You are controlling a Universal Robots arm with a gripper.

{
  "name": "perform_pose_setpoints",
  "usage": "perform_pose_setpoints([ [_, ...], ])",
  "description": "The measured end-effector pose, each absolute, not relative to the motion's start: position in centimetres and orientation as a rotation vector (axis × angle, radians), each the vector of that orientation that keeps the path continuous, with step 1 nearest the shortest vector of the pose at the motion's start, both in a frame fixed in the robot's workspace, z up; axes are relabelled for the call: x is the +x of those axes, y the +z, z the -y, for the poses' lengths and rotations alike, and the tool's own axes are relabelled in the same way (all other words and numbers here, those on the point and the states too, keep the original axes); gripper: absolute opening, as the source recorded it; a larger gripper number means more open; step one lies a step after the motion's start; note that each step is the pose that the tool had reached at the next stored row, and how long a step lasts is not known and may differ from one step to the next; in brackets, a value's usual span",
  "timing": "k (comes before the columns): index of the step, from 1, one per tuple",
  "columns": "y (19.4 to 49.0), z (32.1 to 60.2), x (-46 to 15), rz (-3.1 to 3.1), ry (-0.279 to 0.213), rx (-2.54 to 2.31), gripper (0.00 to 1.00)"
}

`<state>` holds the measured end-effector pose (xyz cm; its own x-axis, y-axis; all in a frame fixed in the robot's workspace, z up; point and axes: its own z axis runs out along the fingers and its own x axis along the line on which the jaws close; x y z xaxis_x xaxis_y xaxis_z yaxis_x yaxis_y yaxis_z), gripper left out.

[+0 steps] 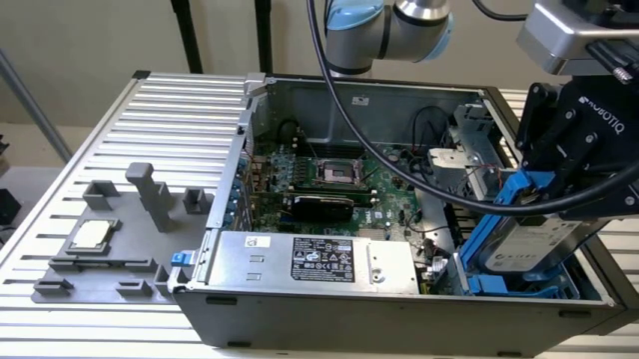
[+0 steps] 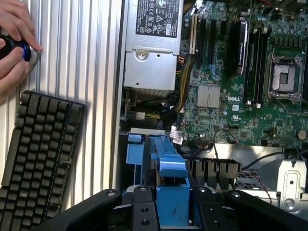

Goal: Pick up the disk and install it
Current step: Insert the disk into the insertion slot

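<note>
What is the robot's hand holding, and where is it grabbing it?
The gripper holds the disk by the upper end of its blue frame.

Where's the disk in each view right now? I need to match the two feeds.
Exterior view: the disk is at the exterior view's right, held by the gripper over the blue bay.
Wrist view: its blue frame sits between the black fingers, close to the camera.
Shared landmark: the power supply with its black-and-white label.
</note>
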<state>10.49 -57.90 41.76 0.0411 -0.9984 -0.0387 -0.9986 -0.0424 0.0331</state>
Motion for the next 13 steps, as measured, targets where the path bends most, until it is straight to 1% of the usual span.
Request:
perform_pose_setpoints([
  [9,41.48,57.89,10.52,-2.162,0.081,-2.275,0.33],
  [10,41.46,57.9,10.52,-2.161,0.081,-2.276,0.39],
  [13,41.41,57.9,10.55,-2.158,0.081,-2.279,0.39],
])
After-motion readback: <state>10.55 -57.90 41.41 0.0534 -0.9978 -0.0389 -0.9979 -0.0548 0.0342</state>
